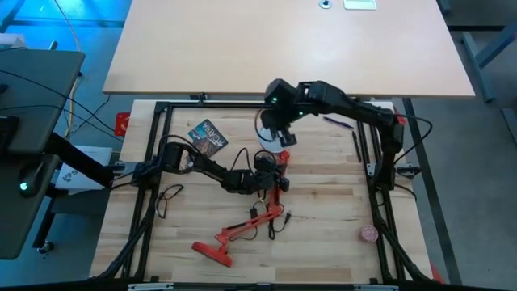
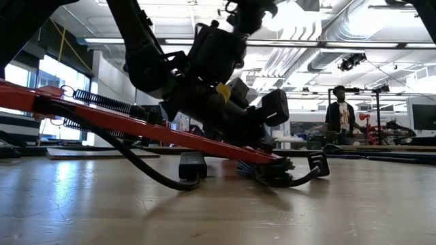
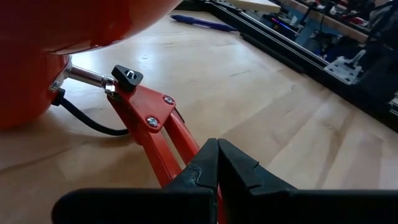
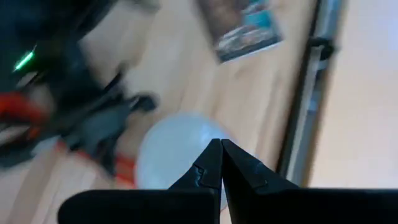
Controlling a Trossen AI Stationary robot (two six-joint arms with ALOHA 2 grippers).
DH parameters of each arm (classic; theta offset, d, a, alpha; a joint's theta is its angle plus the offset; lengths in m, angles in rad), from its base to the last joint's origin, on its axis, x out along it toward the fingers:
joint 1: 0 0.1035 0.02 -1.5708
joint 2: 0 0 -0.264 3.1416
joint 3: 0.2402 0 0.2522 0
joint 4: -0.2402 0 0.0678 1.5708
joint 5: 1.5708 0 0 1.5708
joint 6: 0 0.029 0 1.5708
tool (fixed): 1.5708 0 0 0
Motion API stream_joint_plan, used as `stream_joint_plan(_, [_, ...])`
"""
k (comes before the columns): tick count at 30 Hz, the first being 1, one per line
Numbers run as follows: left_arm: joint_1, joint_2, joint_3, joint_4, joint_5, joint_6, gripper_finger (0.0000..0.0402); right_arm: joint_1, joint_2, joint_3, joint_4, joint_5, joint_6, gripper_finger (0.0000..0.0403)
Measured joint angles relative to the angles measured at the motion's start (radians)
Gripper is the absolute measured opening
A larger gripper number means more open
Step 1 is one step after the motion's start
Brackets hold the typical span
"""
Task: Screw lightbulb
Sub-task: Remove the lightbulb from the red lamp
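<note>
A: We're looking down on the table [image 1: 339, 210], and the red lamp [image 1: 250, 226] lies stretched from the lower left of the frame up toward the middle. The left tool [image 1: 265, 166] sits at its arm just below centre.

B: In the left wrist view that left tool [image 3: 217, 163] has its fingers pressed together on the red arm [image 3: 168, 134], though we can't say it truly grips the bar. The big red curve at the upper left of that frame looks like the shade [image 3: 37, 56].

A: And the inside of the shade? We see a small white shape at the middle of the overhead frame, right by the right tool [image 1: 284, 139].

B: The right wrist view gives the white open inside of the lamp's shade just past the shut fingertips of the right tool [image 4: 221, 155]. Both tools are fully closed. We can't tell whether the right one is touching the shade or only hovering over it.

A: So we'd judge the screwing is not visibly under way. To do it well, we'd want the left tool to pin the lamp firmly so the socket cannot roll.

B: Then the right one should open, take the bulb squarely and lightly, line the neck up with the socket, and turn gently. A crooked start would cross the thread.
</note>
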Motion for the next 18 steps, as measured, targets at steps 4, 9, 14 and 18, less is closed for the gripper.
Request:
stream_joint_plan(4, [0.000,0.002,-0.001,0.021,0.003,0.000,0.0000,0.007,0.002,0.000,0.096,0.140,0.168,0.0009])
stream_joint_plan(9, [-0.001,0.003,-0.001,0.033,0.007,0.000,0.0000,0.011,0.001,0.000,0.087,0.216,0.227,0.0073])
stream_joint_plan(14, [-0.001,0.003,-0.001,0.034,0.005,0.000,0.0000,0.022,0.016,-0.001,0.042,0.251,0.372,0.0171])
stream_joint_plan(18, [-0.001,0.003,-0.001,0.035,0.003,0.000,0.0000,0.056,0.049,-0.001,0.001,0.374,0.444,0.0228])
